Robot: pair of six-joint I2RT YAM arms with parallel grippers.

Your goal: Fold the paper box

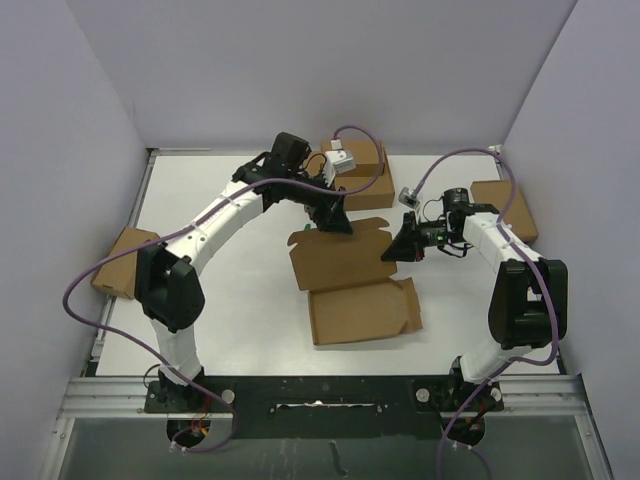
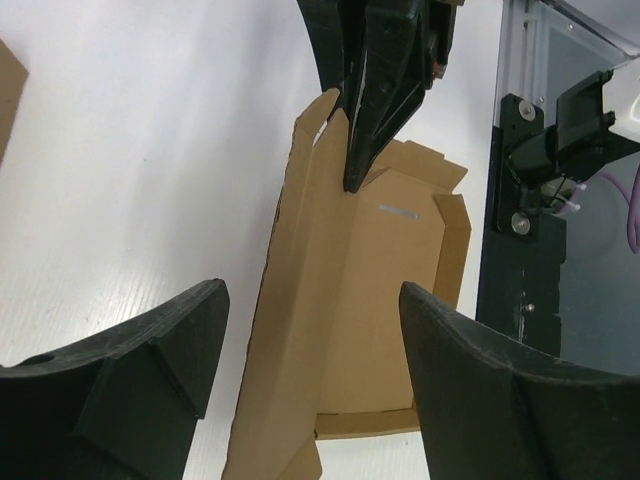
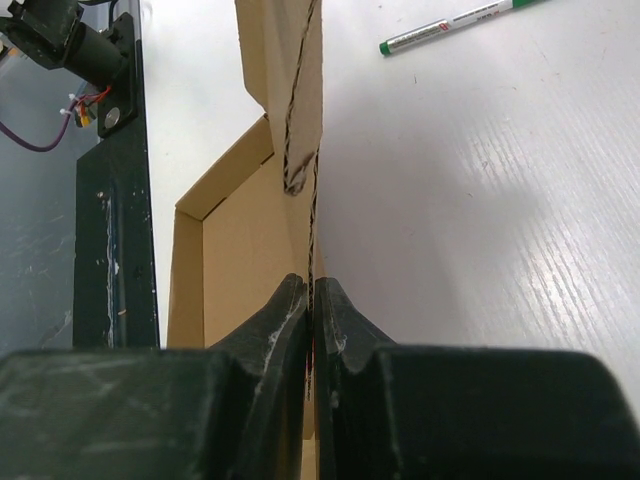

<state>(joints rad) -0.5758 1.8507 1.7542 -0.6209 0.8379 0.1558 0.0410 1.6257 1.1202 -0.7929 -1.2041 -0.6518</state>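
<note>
The paper box lies opened out in the middle of the table, a brown die-cut mailer with its lid panel toward the far side. My right gripper is shut on the right edge of the box's lid panel, held upright; in the right wrist view the thin cardboard edge runs straight into the closed fingertips. My left gripper hovers open over the box's far edge. In the left wrist view its fingers stand wide on either side of a raised flap without touching it.
A stack of plain brown boxes stands at the back, another box sits at the right and one at the left edge. A green-capped pen lies on the white table beyond the box.
</note>
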